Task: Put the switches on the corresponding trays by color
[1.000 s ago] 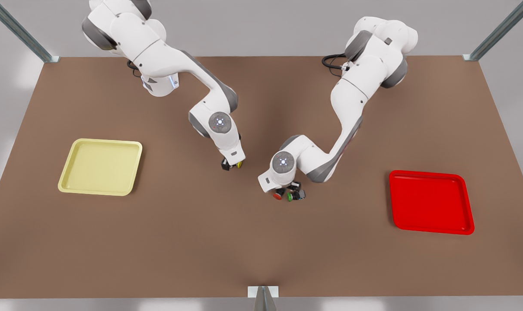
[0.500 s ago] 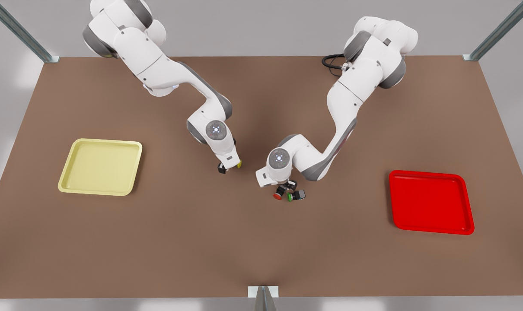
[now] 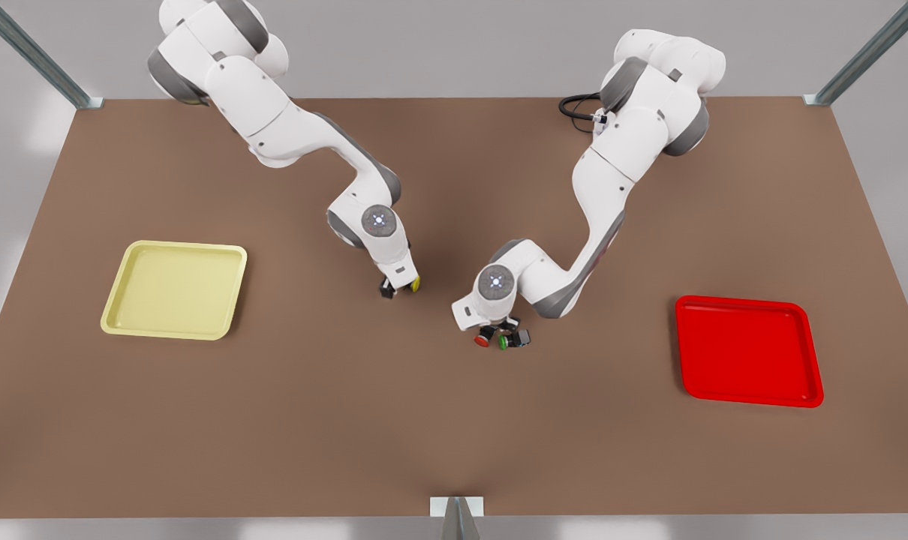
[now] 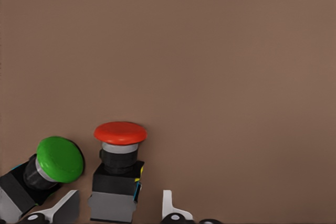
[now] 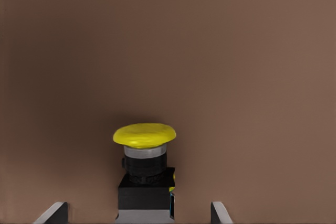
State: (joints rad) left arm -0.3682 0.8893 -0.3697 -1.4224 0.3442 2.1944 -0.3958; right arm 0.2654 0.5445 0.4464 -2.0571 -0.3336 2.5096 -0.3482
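Fingers spread on both: my left gripper (image 3: 494, 331) straddles red switch (image 4: 117, 167), right gripper (image 3: 398, 287) straddles yellow switch (image 5: 145, 165).

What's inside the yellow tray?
Nothing: the yellow tray shows only its bare floor, none of it covered. The yellow switch lies on the table between the open right pincer's fingers.

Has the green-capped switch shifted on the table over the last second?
No. The green-capped switch lies at the same spot between the yellow tray and red tray, beside the red switch, under the left gripper.
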